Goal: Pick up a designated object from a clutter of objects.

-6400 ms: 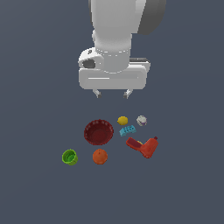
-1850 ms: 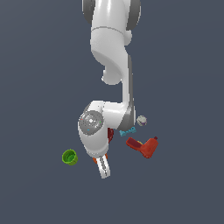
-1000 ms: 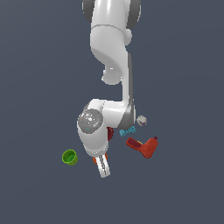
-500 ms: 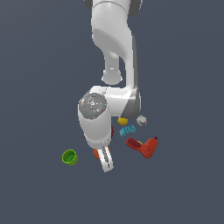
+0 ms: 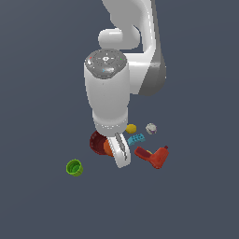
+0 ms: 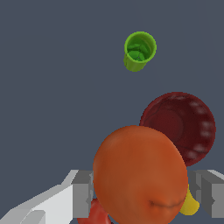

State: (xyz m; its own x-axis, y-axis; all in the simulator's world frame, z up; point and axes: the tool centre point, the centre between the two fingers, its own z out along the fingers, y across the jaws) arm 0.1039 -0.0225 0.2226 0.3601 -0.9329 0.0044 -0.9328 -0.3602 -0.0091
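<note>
gripper (image 6: 142, 192): fingers pinch the orange ball from two sides; grey pads (image 6: 82, 193) sit against its flanks in the wrist view.
orange ball (image 6: 141, 175): held between the fingers, filling the near field of the wrist view. In the exterior view only a sliver (image 5: 108, 148) shows beside the white finger, in front of the bowl.
height of ball: judged clear of the floor, since bowl and lemon show beneath and behind it in the wrist view; the gap itself cannot be seen.
why held so: side grip across the ball's widest part, probably so a round, smooth thing does not squirt out as it is carried.
dark red bowl (image 6: 188, 124): fluted, upright, just behind the ball; mostly hidden by the wrist and finger in the exterior view (image 5: 96, 141).
green cup (image 5: 74, 167): stands well apart from the rest, toward the exterior view's left; mouth up, nothing near it.
lemon (image 5: 131, 128): small, yellow, near the bowl; only an edge (image 6: 191, 203) peeps past the ball in the wrist view.
blue brick (image 5: 137, 138): between lemon and drill.
red drill (image 5: 154, 156): lies on its side at the exterior view's right of the finger.
whitish ball (image 5: 151, 128): just beside the lemon; surface detail too small to read.
hidden: second finger in the exterior view; a red patch under the ball in the wrist view, cut off, unidentifiable.
floor (image 5: 37, 205): plain dark surface, no edges in frame.
</note>
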